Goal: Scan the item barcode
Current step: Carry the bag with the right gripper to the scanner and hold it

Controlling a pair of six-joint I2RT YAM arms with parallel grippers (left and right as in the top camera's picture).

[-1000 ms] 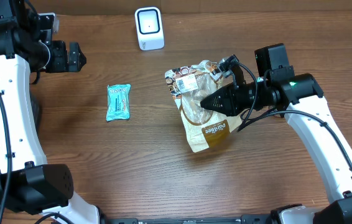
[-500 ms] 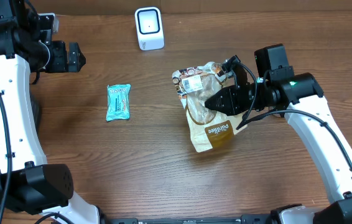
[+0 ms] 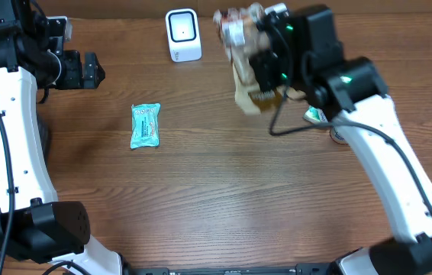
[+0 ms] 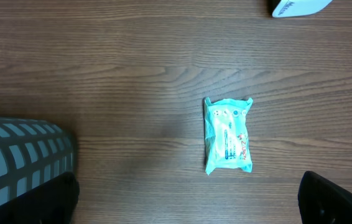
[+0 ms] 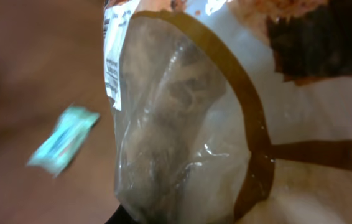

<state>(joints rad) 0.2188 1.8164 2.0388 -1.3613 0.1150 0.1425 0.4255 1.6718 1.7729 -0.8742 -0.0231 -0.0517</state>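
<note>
A snack bag (image 3: pixel 244 57) with a clear window and brown-and-cream print hangs in the air at the back of the table, with my right gripper (image 3: pixel 266 67) shut on it. Its top end carries a white barcode label (image 3: pixel 235 30), which is just right of the white scanner (image 3: pixel 183 34). In the right wrist view the bag (image 5: pixel 182 124) fills the right two-thirds of the frame and hides the fingers; the label (image 5: pixel 112 56) runs down its left edge. My left gripper (image 3: pixel 94 70) stands open at the far left, holding nothing, with its fingertips (image 4: pixel 341 199) wide apart above bare wood.
A teal packet (image 3: pixel 145 125) lies flat on the table left of centre, also seen as the packet (image 4: pixel 227 135) in the left wrist view. A small green-and-white item (image 3: pixel 315 114) and a round object (image 3: pixel 338 136) sit under the right arm. A grey slotted basket stands at the table's left edge.
My right arm has lifted the bag off the middle of the table and carried it back and up, beside the scanner. The left arm has not moved.
</note>
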